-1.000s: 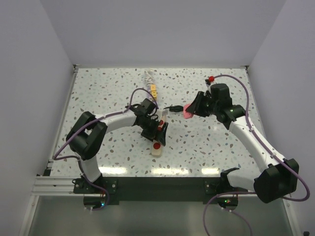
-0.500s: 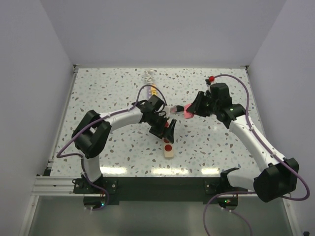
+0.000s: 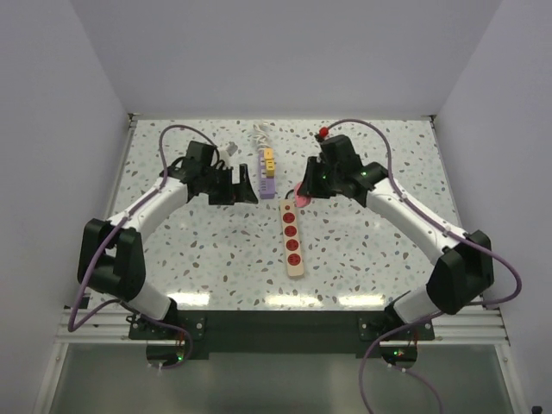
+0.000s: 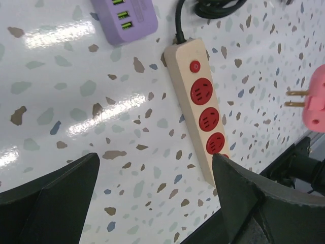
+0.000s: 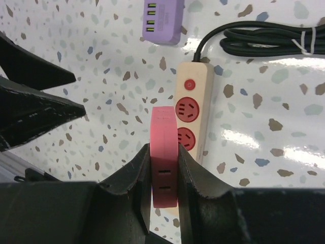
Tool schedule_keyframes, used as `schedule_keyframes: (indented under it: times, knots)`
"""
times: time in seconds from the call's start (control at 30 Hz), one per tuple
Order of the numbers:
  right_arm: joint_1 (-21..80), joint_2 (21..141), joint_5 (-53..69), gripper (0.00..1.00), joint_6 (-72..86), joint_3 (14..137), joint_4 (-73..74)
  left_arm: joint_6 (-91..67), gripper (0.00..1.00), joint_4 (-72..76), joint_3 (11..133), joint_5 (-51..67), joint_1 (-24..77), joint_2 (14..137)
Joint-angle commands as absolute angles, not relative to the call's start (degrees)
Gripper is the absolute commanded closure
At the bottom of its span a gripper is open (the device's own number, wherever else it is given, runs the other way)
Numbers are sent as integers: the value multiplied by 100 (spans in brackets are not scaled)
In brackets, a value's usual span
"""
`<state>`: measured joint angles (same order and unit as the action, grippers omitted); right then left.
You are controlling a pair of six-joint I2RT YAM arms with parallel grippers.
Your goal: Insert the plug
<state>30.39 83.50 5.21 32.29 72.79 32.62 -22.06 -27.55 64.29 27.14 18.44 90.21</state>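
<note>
A beige power strip (image 3: 293, 240) with red sockets lies lengthwise mid-table, its cord end pointing away from the arm bases. My right gripper (image 3: 308, 185) is shut on the pink plug (image 3: 302, 192) and holds it high above the strip's far end. In the right wrist view the plug (image 5: 164, 147) stands edge-on between the fingers (image 5: 189, 170), over the strip (image 5: 192, 96) near its upper sockets. My left gripper (image 3: 245, 186) is open and holds nothing, to the left of the strip. Its wrist view shows the strip (image 4: 202, 104) and the plug's brass prongs (image 4: 295, 98).
A purple USB charger (image 3: 268, 172) lies just beyond the strip, seen also in the wrist views (image 4: 125, 15) (image 5: 163, 19). The strip's black cord (image 5: 264, 38) is coiled beside it. A white bundle (image 3: 260, 134) sits at the table's far edge.
My left gripper has let go of the strip and drawn back to the upper left. The strip now lies straight mid-table. My right gripper has carried the plug left, over the strip's far end.
</note>
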Motion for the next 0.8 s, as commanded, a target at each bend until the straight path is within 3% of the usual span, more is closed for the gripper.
schedule_keyframes:
  times: [0.0, 0.27, 0.77]
  knots:
    - [3357, 8709, 141, 100, 3155, 7716, 3340, -2487, 2, -2549, 6320, 2364, 1583, 8816]
    - [3972, 9878, -342, 100, 2988, 8367, 3770, -2496, 0, -2434, 6372, 2356, 1310, 8648]
    - [4017, 10397, -896, 100, 3059, 8507, 4017, -2356, 0, -2452, 6319, 2558, 1195, 8789]
